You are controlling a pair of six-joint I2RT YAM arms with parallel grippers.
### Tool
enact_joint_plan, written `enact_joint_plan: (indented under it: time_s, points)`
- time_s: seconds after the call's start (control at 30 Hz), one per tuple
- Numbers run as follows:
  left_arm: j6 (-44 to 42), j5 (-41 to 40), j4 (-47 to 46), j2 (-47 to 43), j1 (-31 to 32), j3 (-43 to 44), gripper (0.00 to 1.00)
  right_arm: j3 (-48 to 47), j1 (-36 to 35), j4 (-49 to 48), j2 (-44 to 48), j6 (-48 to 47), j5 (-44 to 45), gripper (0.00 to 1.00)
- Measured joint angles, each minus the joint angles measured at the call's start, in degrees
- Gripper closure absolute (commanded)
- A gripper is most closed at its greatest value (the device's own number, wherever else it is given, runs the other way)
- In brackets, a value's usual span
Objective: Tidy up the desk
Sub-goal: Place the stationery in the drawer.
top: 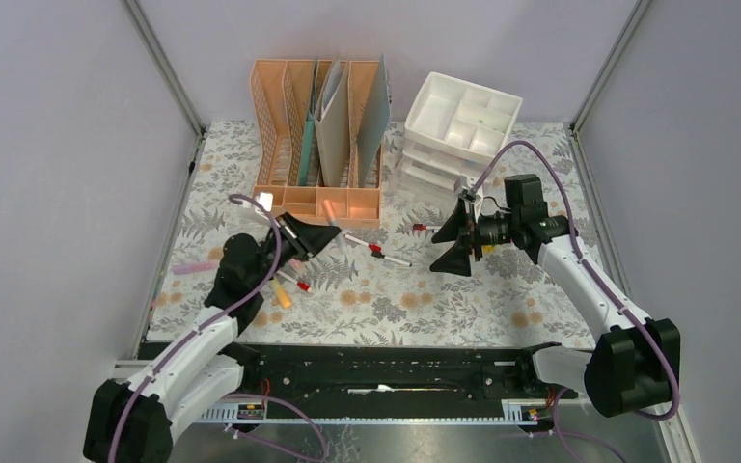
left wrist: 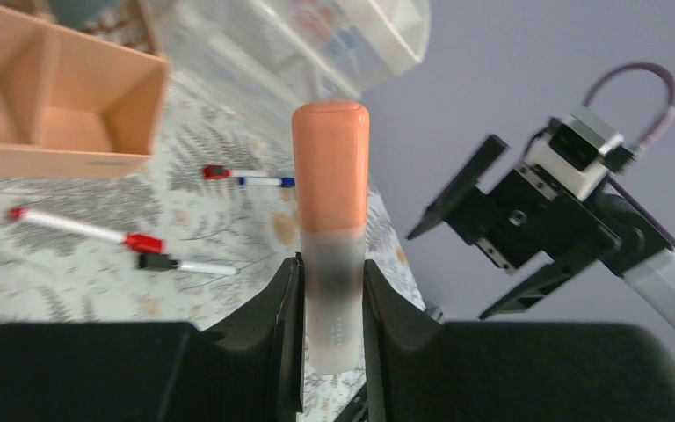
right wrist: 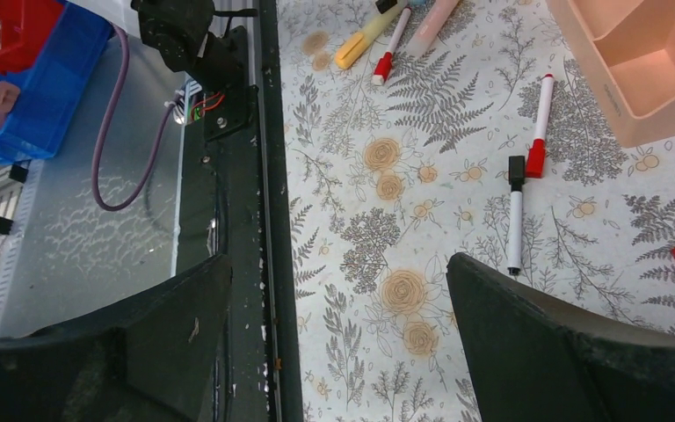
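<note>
Mid-transfer of one pen in the tidying, by judgement. On the left gripper [left wrist: 332, 274], fingers clamped on a peach-capped highlighter [left wrist: 330, 167], held clear of the counter [top: 425, 299], long axis crosswise to the fingers, cap pointing back toward the peach file rack. On the right gripper, fingers spread wide, gripping nothing, above loose whiteboard markers [right wrist: 540, 123]. Next move likely calls for handing over to the right gripper, then releasing. Counter set between arm bases and back wall, long axis left to right.
</note>
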State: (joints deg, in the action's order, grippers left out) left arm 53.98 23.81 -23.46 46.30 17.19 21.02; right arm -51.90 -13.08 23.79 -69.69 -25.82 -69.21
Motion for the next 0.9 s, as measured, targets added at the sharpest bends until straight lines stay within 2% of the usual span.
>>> enact_joint_plan:
  time_s: [0.17,0.4,0.67,0.9]
  points:
    - [-0.59,-8.37,-9.99,5.81,12.92,-0.02,1.0,2.67,-0.04,-7.91,0.02,7.69,-0.39,0.02]
    - [-3.91,-21.44,-15.32,19.21,27.56,4.72,1.0,5.53,-0.22,-18.32,0.02,17.79,0.76,0.04]
    - [-5.51,-31.95,-21.2,27.93,35.08,10.69,1.0,6.84,-1.92,-25.77,-0.94,24.79,5.01,0.07]
    - [-4.39,-37.24,-23.15,31.15,39.01,11.89,1.0,7.21,-2.56,-27.98,-1.75,27.98,9.27,0.11]
